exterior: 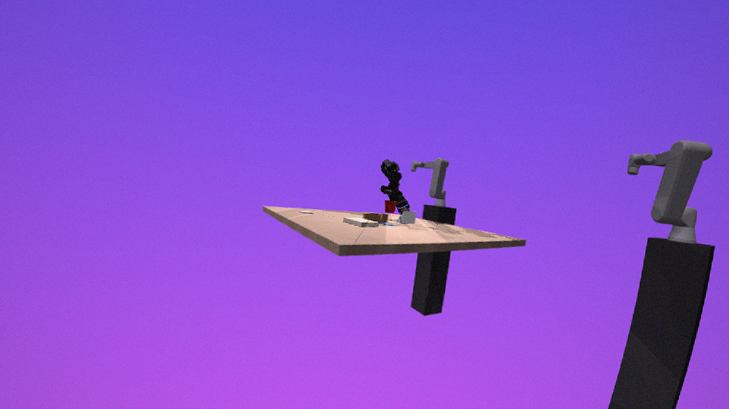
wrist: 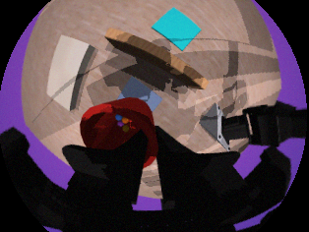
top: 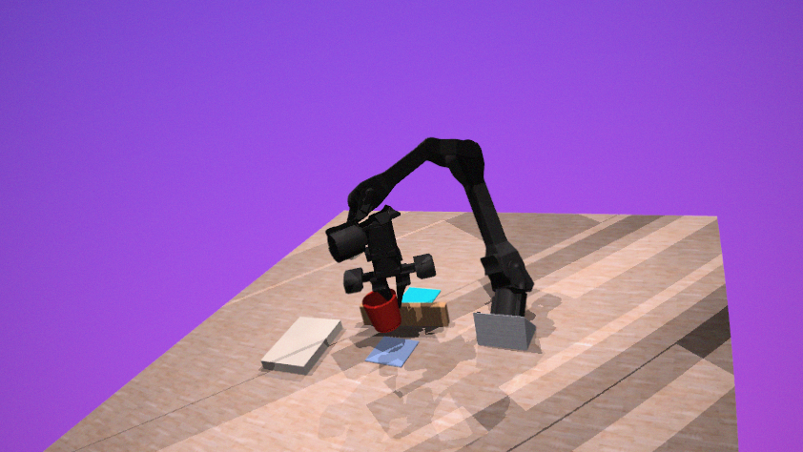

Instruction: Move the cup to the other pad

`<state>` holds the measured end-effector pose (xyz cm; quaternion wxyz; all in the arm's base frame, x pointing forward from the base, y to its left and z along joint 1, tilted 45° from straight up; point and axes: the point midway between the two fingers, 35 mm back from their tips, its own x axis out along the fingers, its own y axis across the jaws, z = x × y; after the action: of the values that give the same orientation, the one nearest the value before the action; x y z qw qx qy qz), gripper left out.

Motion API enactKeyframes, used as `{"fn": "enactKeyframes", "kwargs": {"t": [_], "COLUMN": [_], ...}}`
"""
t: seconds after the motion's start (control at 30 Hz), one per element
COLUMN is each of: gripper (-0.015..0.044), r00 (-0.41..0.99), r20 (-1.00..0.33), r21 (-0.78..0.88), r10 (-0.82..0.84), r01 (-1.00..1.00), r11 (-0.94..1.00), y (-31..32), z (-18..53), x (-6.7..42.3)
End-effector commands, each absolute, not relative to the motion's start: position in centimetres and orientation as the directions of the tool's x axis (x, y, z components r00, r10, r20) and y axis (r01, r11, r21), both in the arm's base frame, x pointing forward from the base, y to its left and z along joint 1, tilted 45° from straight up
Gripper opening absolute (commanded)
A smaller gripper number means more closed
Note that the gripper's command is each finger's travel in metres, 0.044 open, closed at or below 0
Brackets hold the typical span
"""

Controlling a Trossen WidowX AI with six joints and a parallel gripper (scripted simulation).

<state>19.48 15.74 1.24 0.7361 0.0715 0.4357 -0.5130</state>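
Clamped on the rim of the red, marble-filled cup [top: 382, 312], the black end effector [top: 392, 292] holds it upright and lifted off the wooden tabletop [top: 589, 314]. Left to right: the pale blue square pad [top: 392, 351] lies below the cup, then a brown wooden block [top: 426, 314]. Beyond that block sits the bright cyan pad [top: 421, 294], so the carry likely must clear it.

A wooden table [top: 618, 348] carries two flat pads — pale blue [top: 391, 352] and cyan [top: 421, 294] — plus a white slab [top: 302, 342], a wooden block [top: 425, 314] (between the pads) and the arm's grey base [top: 502, 331].
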Motion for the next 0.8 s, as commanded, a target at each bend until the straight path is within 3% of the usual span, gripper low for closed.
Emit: {"fn": "enactKeyframes", "kwargs": {"t": [0.0,0.77], "gripper": [0.0000,0.0000], "r00": [0.095,0.096], "r20": [-0.721,-0.717], "r21": [-0.332,-0.339], "r10": [-0.687,-0.691], "r01": [0.822,0.818], "r11": [0.462,0.465], "y": [16.11,15.91], "z": [1.67,1.64], "x": [19.42,19.34]}}
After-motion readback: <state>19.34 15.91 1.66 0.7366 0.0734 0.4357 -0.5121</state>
